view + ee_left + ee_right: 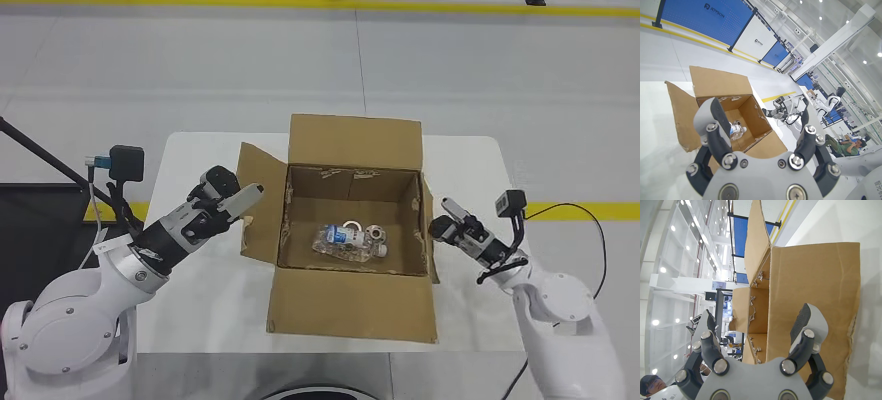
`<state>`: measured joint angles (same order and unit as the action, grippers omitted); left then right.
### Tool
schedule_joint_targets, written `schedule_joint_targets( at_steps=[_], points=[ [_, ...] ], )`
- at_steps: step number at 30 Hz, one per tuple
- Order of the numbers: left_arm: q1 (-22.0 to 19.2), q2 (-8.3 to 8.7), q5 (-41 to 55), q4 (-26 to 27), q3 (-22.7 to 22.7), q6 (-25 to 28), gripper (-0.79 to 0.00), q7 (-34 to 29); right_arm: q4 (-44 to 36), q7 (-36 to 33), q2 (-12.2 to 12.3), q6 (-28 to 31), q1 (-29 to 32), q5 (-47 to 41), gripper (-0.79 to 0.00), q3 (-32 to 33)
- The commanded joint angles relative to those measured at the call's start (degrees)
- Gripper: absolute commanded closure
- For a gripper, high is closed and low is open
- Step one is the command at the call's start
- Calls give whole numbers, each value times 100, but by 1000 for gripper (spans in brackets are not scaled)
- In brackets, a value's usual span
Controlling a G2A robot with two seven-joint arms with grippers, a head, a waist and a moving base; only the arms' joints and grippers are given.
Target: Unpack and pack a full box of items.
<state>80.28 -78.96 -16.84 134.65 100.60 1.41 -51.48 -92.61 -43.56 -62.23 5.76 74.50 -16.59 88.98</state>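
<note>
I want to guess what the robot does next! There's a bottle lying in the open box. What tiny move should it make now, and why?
Probably move the right pincer toward the right flap of the cardboard box. Both it and the left pincer are open and empty, the box stands open, and the bottle lies on its floor.

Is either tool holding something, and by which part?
Nothing is held: the left tool and right tool are both open, beside the cardboard box.
</note>
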Motion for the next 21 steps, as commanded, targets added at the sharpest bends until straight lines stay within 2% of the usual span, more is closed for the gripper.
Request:
schedule_joint_targets(
  at_steps=[1, 14, 17, 21],
  points=[
    [0, 0, 0, 0, 0, 0, -785, 0, -30, 42, -6, -7, -13, 17, -785, -67],
    [0, 0, 0, 0, 0, 0, -785, 0, -88, 454, -64, 109, -328, 196, -785, -493],
    [115, 15, 8, 0, 49, 57, -785, 204, -330, 512, -62, 289, -348, 147, -785, -421],
    [381, 43, 137, 0, 385, 78, -785, 490, -960, 331, -27, 359, -428, 584, -785, -393]
  ],
)
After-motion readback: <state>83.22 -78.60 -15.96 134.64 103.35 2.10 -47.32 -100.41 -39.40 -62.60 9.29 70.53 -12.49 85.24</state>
